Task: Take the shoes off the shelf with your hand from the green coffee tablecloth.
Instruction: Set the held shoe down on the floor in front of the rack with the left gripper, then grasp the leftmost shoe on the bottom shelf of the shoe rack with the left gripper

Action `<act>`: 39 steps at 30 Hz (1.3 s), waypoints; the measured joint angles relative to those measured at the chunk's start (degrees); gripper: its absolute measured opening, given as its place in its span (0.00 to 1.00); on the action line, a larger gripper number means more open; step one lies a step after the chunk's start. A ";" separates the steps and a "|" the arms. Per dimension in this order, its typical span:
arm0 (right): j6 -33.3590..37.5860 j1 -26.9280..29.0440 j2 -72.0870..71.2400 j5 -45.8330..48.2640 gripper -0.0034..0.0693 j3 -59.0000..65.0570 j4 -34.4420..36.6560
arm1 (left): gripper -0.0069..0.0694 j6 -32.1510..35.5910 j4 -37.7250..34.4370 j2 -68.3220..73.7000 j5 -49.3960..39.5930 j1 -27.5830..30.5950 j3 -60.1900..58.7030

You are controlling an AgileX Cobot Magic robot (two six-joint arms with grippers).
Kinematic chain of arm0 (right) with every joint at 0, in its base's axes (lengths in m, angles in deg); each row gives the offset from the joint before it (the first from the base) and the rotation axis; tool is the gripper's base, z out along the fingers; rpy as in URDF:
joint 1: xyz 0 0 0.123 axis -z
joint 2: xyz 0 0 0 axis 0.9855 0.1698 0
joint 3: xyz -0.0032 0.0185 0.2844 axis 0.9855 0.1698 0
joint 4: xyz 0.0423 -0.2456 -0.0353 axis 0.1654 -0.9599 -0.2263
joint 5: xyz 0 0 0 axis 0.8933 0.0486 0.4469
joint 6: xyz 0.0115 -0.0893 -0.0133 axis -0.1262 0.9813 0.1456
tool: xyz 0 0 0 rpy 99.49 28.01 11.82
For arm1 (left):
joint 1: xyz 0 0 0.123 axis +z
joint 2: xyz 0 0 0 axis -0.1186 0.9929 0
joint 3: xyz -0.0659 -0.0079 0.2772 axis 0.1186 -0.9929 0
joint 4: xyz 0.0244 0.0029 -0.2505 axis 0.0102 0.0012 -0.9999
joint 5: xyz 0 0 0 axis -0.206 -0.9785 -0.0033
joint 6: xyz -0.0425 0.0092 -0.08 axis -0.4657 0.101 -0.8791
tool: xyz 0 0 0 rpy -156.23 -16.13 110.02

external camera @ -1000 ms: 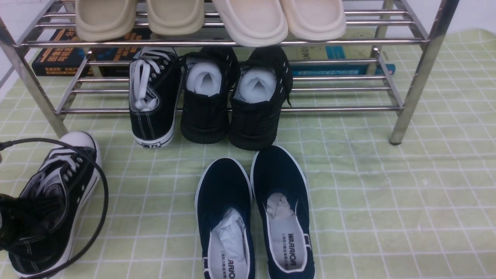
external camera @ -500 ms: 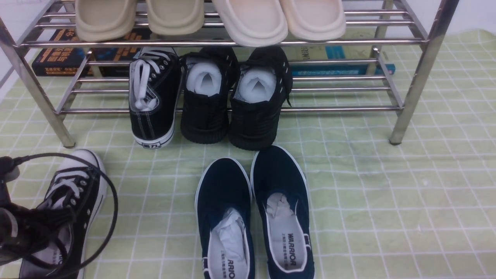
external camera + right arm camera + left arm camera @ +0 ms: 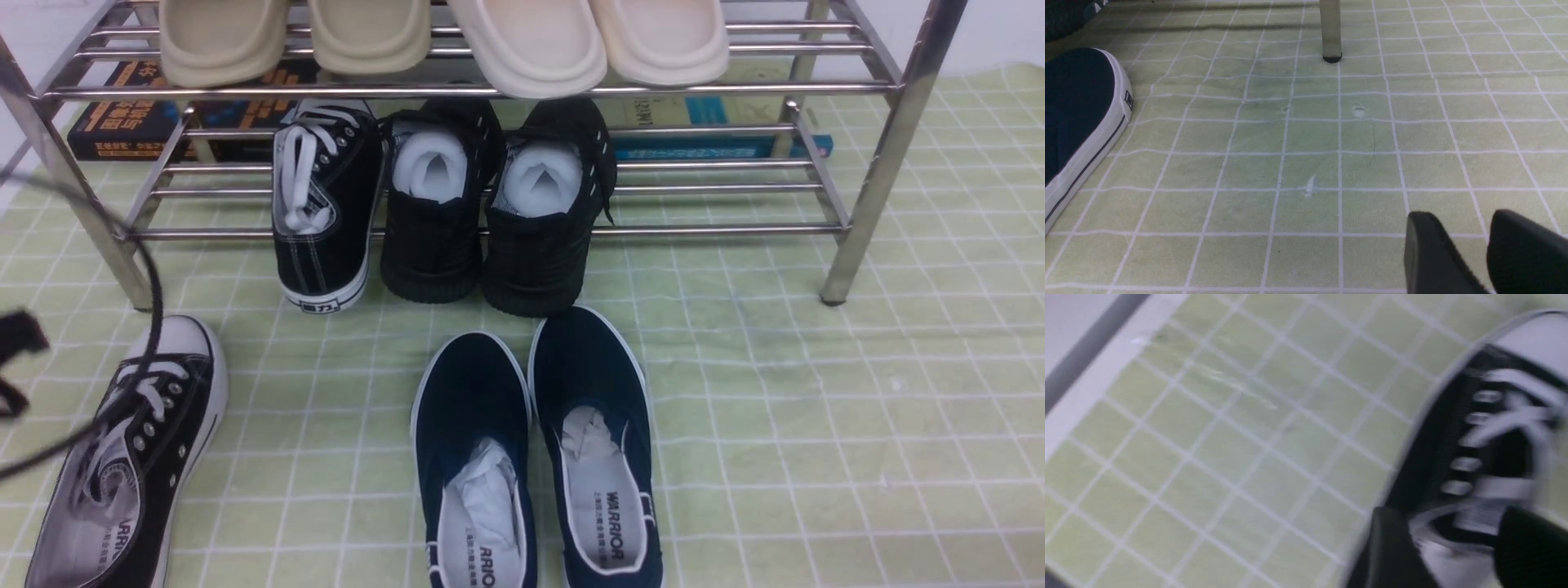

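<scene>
One black canvas sneaker (image 3: 131, 457) with white laces lies flat on the green checked tablecloth (image 3: 816, 408) at the front left. Its mate (image 3: 322, 204) stands on the lower tier of the steel shelf (image 3: 718, 230), heel towards me. Part of my left gripper (image 3: 15, 359) shows at the far left edge, above and left of the freed sneaker, with its cable looping over it. In the blurred left wrist view the left gripper (image 3: 1453, 543) is open over the sneaker (image 3: 1478, 449), holding nothing. My right gripper (image 3: 1464, 228) is part open and empty over bare cloth.
All-black knit sneakers (image 3: 490, 220) stuffed with white paper sit beside the shelved sneaker. Navy slip-ons (image 3: 539, 457) lie on the cloth at front centre. Beige slippers (image 3: 522, 41) fill the top tier. Books (image 3: 122, 122) lie behind. A shelf leg (image 3: 1331, 28) stands ahead of the right gripper.
My left gripper has set the sneaker down on the cloth, let go of it and pulled away up and to the left. The sneaker now lies flat.
</scene>
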 joint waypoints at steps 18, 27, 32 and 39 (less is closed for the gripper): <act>0.00 0.00 0.00 0.00 0.37 0.00 0.00 | 0.57 21.84 -31.93 33.80 7.29 0.00 27.12; 0.00 0.00 0.00 0.00 0.37 0.00 0.00 | 0.80 22.08 -32.16 42.49 9.76 0.00 31.31; 0.00 0.00 0.00 0.00 0.37 0.00 0.00 | 0.76 22.08 -34.45 46.12 11.72 0.00 31.37; 0.00 0.00 0.00 0.00 0.37 0.00 0.00 | 0.56 22.08 -36.33 48.50 14.70 0.00 31.62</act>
